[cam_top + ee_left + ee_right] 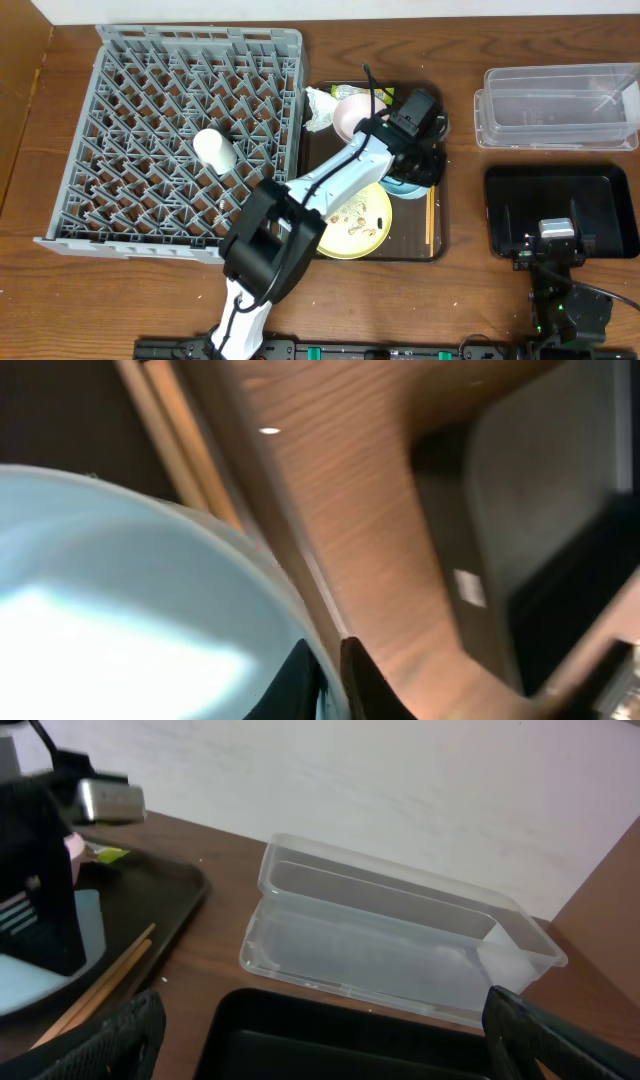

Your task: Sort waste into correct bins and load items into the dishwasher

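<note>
L gripper (330,685) narrow, pinching light blue bowl (120,610) rim over brown tray (408,235). R gripper (325,1050) wide, empty, above black bin (300,1025). Wood table (470,300).

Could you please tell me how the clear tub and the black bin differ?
The clear tub is see-through with taller walls; the black bin is opaque and shallow. The clear tub sits farther back, the black bin nearer the front. Both are rectangular and similar in size.
</note>
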`<action>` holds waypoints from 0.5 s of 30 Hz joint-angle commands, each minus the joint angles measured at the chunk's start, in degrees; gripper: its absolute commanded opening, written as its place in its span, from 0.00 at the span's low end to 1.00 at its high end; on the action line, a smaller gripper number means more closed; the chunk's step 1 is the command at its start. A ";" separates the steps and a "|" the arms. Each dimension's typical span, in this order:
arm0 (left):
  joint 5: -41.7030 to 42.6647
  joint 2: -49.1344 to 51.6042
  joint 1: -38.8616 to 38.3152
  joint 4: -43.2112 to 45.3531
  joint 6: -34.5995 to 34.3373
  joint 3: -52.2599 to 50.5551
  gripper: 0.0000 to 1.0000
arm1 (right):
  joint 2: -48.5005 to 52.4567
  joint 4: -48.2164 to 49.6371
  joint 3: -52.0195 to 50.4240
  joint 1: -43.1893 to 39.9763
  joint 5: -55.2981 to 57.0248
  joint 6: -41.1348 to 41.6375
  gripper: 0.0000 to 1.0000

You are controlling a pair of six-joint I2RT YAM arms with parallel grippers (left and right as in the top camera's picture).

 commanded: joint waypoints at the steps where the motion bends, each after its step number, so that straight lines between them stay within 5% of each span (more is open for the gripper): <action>1: 2.91 -4.24 0.94 0.33 -3.63 -0.42 0.07 | -0.28 -0.22 -0.09 -0.33 -0.11 -0.68 0.99; 15: 10.60 -10.25 9.60 -0.20 -8.28 -0.50 0.08 | -0.28 -0.22 -0.09 -0.33 -0.11 -0.68 0.99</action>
